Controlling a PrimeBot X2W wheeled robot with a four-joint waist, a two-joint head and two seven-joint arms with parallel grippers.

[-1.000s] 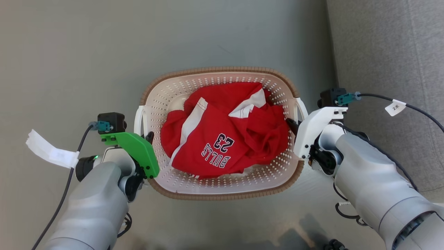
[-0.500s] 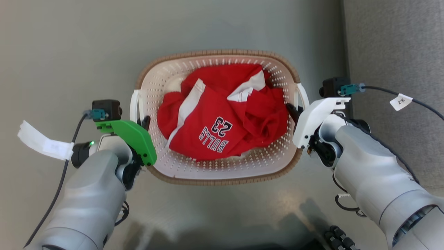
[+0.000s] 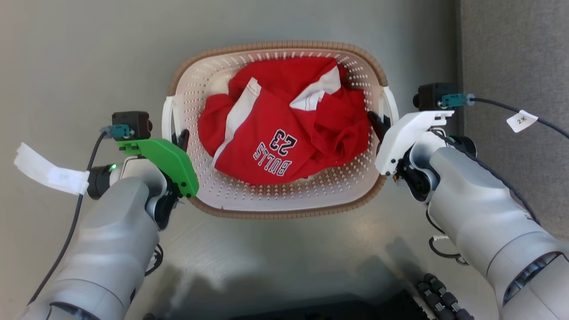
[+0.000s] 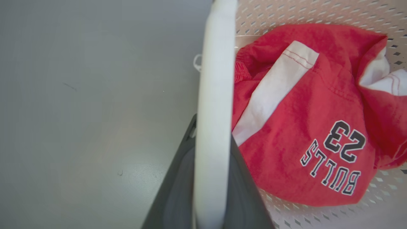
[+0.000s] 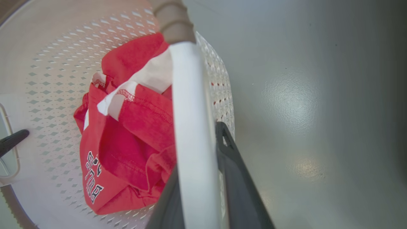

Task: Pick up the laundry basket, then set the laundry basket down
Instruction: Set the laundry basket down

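Between both grippers: laundry basket (image 3: 284, 205), red jersey (image 3: 284, 129) inside, long axis running left to right. Left gripper (image 3: 182, 136) clamped on left handle (image 3: 166, 116), right gripper (image 3: 376, 122) clamped on right handle (image 3: 391, 105); arms equally near. Whether base touches grey floor (image 3: 89, 53), cannot tell.

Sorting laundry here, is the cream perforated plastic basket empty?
No, a crumpled red and white jersey printed BULLS 23 lies inside the cream perforated plastic laundry basket.

Cream perforated laundry basket (image 3: 249, 202), brown rim, upright, red jersey (image 3: 284, 129) inside.
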